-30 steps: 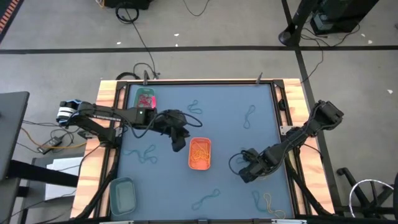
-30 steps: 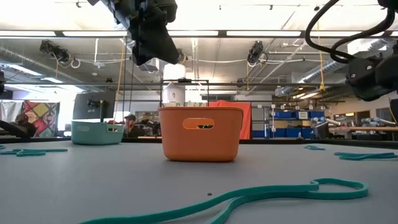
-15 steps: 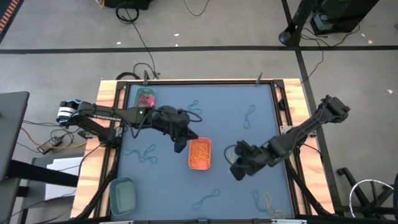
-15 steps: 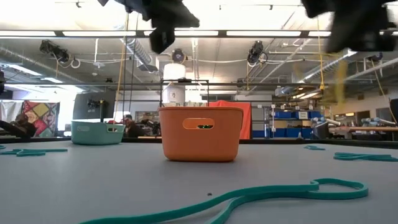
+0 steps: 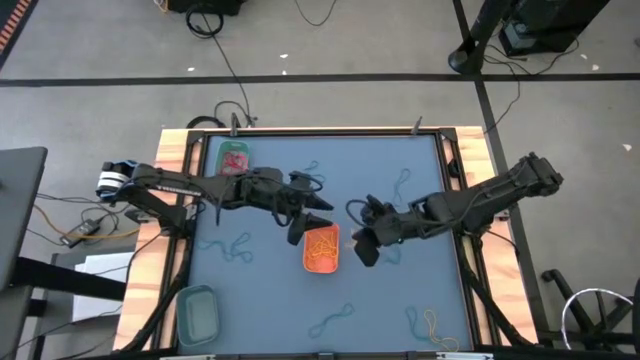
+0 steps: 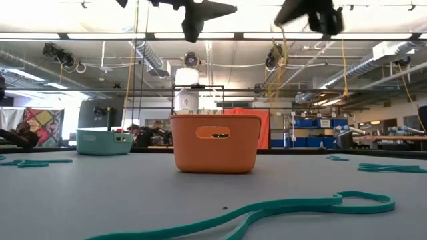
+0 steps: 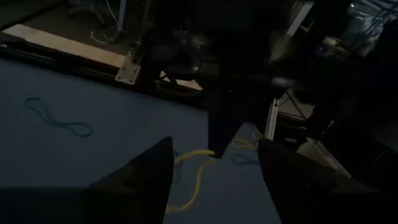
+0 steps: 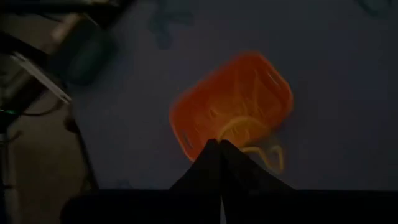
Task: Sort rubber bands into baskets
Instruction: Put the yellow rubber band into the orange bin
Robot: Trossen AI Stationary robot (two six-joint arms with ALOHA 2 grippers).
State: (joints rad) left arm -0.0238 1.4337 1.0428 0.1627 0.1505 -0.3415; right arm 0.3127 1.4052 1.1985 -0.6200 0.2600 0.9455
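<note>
The middle basket (image 5: 322,247) sits mid-table (image 5: 420,290). A second basket (image 5: 234,159) lies toward the far left corner from it, a third (image 5: 197,311) toward the near left corner. Rubber bands (image 5: 332,320) lie scattered around it.

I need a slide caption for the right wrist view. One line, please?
Right claw, shut on a yellow rubber band, hangs above the orange basket on the blue table.

Both end effectors (image 5: 305,212) (image 5: 363,245) crowd orange basket (image 5: 321,262); table (image 5: 420,285) beyond lies open.
</note>
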